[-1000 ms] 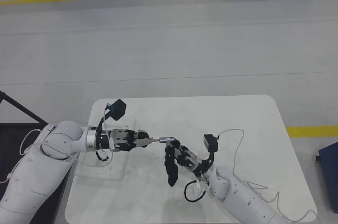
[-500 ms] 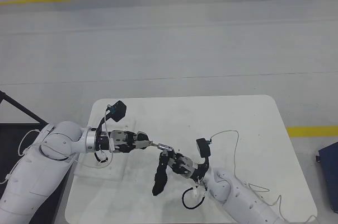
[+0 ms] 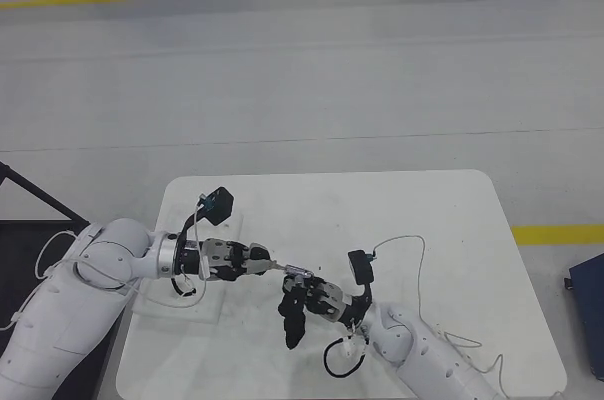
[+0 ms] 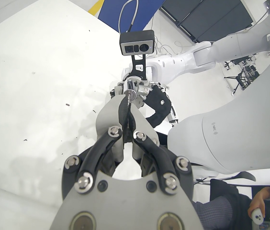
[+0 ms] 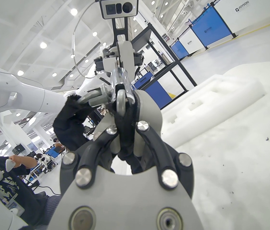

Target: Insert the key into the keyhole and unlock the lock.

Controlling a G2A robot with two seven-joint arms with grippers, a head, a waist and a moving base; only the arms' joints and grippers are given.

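two grippers meet above the white table (image 3: pixel 432 230). nearest the robot, the right gripper (image 5: pixel 123 107) is clamped tight on the silver lock (image 5: pixel 119 78), and a black fabric loop (image 3: pixel 293 322) hangs from the lock. just beyond, the left gripper (image 4: pixel 127 104) pinches the key (image 4: pixel 128 99) with its tip at the keyhole (image 4: pixel 130 93); how deep it sits cannot be told. farther off lies a white foam tray (image 5: pixel 221 92).

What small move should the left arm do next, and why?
Probably ease the key straight forward into the keyhole. The left gripper pinches the key, its tip meets the face of the lock, which the right gripper holds in line. How deep it sits is unclear.
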